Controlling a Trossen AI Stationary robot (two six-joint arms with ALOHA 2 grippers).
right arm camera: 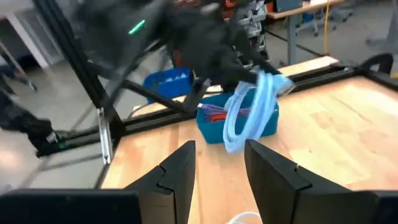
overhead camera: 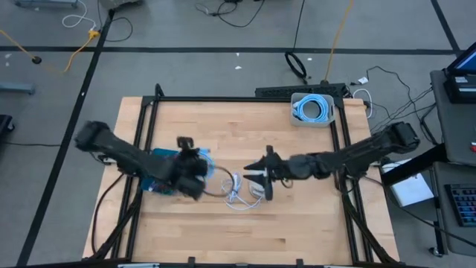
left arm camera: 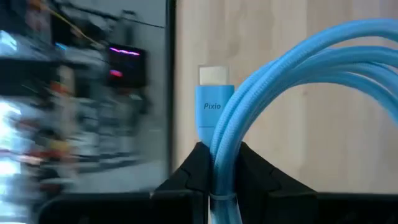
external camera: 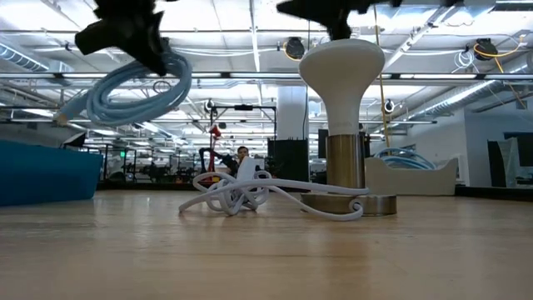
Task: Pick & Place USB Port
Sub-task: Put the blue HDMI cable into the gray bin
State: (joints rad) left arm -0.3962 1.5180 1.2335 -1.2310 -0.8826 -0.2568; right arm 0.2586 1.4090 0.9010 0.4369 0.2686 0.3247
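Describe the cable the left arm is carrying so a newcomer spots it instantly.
On the wooden table, look left of centre, by the blue bin. The left pincer is shut on a coiled light-blue USB cable, lifted off the table. The loose white cable nearby lies flat on the wood.

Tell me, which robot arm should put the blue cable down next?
Probably the left: the left gripper is already shut on the blue cable, lifted above the table. The right gripper is open and empty.

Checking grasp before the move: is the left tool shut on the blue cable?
Shut: the left tool pinches the coiled blue braided cable, hanging above the table.
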